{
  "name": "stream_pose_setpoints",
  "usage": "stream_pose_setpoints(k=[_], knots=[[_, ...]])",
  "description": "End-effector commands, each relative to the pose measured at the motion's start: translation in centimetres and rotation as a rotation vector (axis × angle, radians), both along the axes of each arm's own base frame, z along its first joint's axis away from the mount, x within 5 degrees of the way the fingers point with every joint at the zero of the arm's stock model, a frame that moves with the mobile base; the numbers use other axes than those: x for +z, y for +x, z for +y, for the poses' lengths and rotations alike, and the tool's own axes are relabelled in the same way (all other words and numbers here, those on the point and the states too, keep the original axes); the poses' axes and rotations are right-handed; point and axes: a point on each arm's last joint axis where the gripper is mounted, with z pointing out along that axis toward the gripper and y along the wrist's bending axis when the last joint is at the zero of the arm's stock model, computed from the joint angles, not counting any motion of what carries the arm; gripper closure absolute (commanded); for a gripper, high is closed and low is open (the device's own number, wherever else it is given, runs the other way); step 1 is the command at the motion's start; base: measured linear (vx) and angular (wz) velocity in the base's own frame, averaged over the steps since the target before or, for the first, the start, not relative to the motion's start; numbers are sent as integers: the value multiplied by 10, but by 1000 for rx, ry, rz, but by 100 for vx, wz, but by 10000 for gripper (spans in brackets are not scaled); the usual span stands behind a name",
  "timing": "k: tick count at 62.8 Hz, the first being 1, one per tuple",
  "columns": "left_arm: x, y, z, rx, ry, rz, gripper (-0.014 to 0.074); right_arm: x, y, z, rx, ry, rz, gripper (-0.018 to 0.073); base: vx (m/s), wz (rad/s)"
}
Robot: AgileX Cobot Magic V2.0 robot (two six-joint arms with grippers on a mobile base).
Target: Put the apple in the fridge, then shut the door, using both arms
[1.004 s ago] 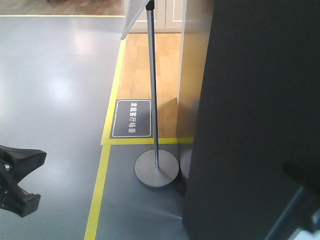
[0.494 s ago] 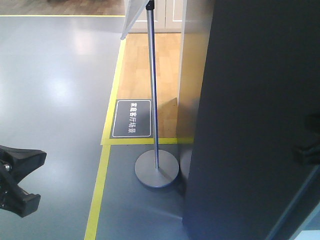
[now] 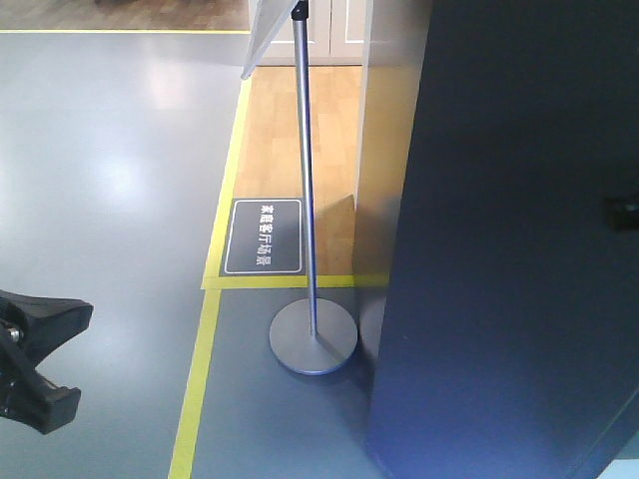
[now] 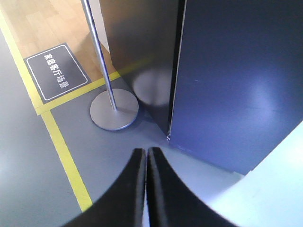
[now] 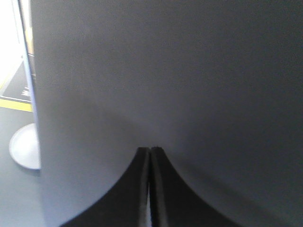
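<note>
I take the sign stand (image 3: 313,334) as my landmark: round grey base, thin pole, standing on the grey floor (image 3: 110,180) just inside the yellow floor tape (image 3: 196,384). Just right of that base rises the fridge (image 3: 384,249), and right of that again the door (image 3: 509,239), dark grey outer face toward me, filling the right side of the front view. In the left wrist view the door edge stands just beside the fridge body with only a narrow seam between. Behind the stand, a dark floor label (image 3: 262,237) with white characters. Left gripper (image 4: 146,153): jaws pressed together, holding nothing, over the floor at the far left of the front view, well left of the stand base. Right gripper (image 5: 150,151): jaws pressed together, empty, tips at the door face; I cannot tell if they touch it. Apple: not visible in any view
</note>
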Motion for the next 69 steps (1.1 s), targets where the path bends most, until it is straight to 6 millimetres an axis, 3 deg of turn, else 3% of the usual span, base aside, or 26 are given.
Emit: stream_pose_setpoints(k=[1, 40, 69], knots=[[13, 3, -1, 16, -53, -70, 603, 21, 13, -4, -9, -29, -75, 563, 0, 0], [13, 3, -1, 16, -53, -69, 603, 30, 71, -79, -147, 175, -121, 563, 0, 0], [13, 3, -1, 16, -53, -69, 603, 24, 139, -100, -136, 222, -265, 563, 0, 0]])
